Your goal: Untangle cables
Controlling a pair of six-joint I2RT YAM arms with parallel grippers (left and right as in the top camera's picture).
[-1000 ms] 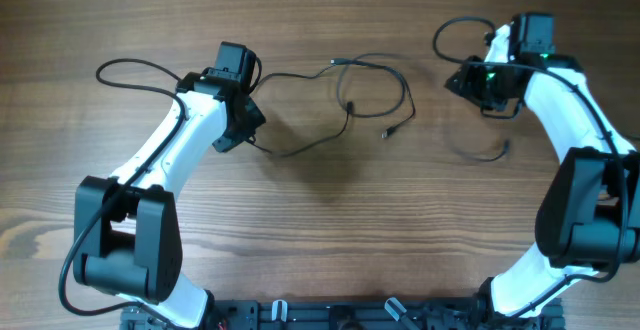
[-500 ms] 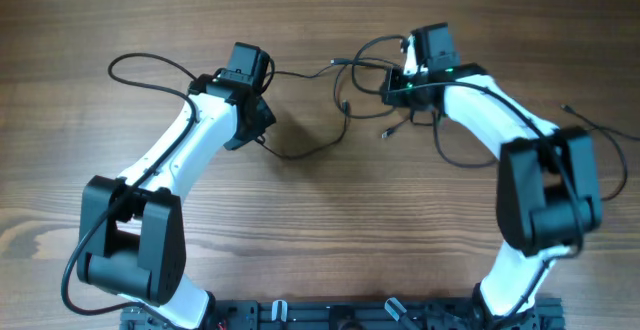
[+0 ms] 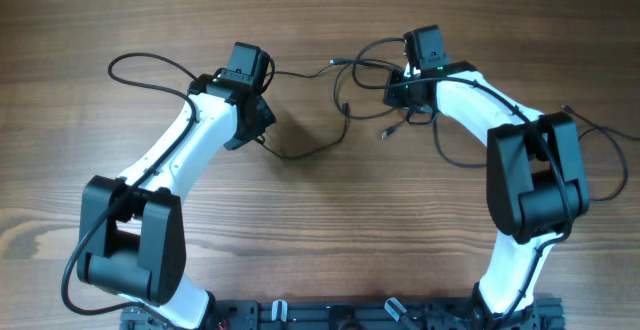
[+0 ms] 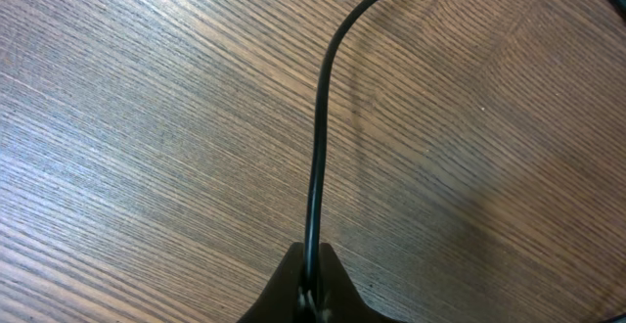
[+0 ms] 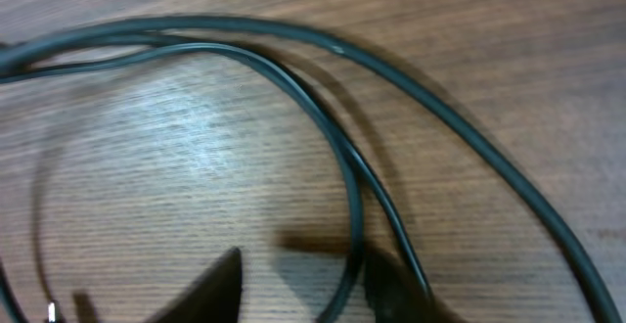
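Thin dark cables [image 3: 347, 120] lie in loose loops mid-table, with small plug ends [image 3: 385, 133] showing. My left gripper [image 3: 260, 130] is shut on one cable [image 4: 315, 166], which runs straight out of the jaws [image 4: 311, 269] and bends right. My right gripper [image 3: 403, 92] hangs low over the right side of the loops. It is open, and one dark cable [image 5: 350, 206] passes between its fingers [image 5: 303, 289], close to the right fingertip [image 5: 391, 284]. Two more strands [image 5: 460, 137] curve past.
Another thin cord [image 3: 600, 135] with a small end [image 3: 565, 109] lies at the far right. A cord loop [image 3: 455, 155] sits under the right forearm. The left arm's own thicker black cable [image 3: 140, 65] arcs at the upper left.
The right arm swung from the far right to the middle, over the loops. The left gripper shifted slightly right with its cable, then held still.
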